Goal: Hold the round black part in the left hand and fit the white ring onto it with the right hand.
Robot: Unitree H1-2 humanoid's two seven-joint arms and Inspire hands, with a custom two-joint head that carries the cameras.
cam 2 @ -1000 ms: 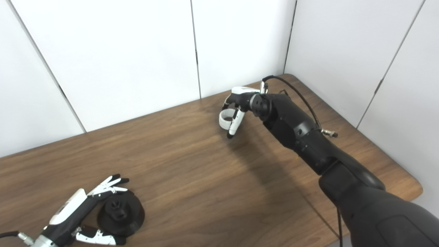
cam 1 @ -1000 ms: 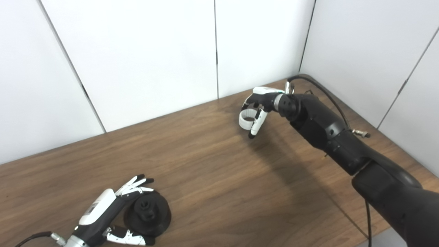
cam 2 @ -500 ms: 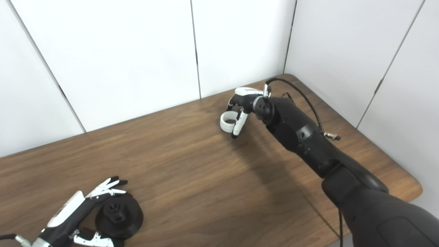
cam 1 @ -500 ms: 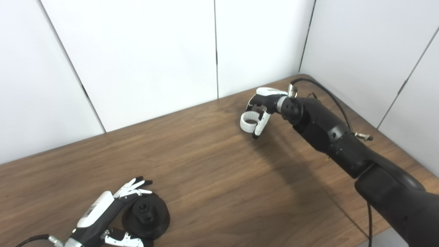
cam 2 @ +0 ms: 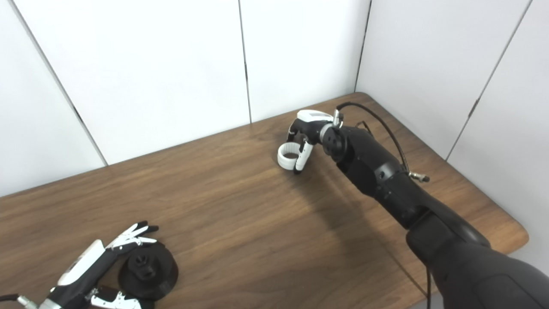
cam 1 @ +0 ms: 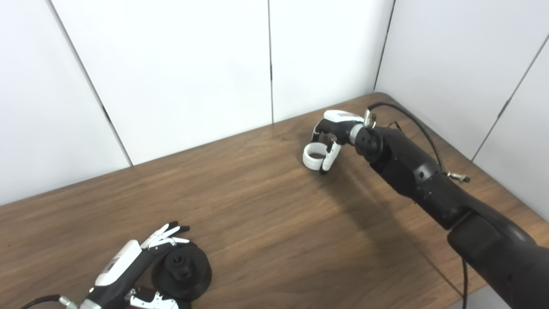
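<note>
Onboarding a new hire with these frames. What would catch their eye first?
Probably the long black right arm reaching across the wooden table toward the far corner, its right hand closed on a white ring low over the tabletop. Next, at the near left edge, the left hand cupped around the round black part, which sits on the table.

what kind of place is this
Probably a robot test booth or lab, not a home: plain white wall panels enclose a bare wooden table, where only a round black part lies.
</note>
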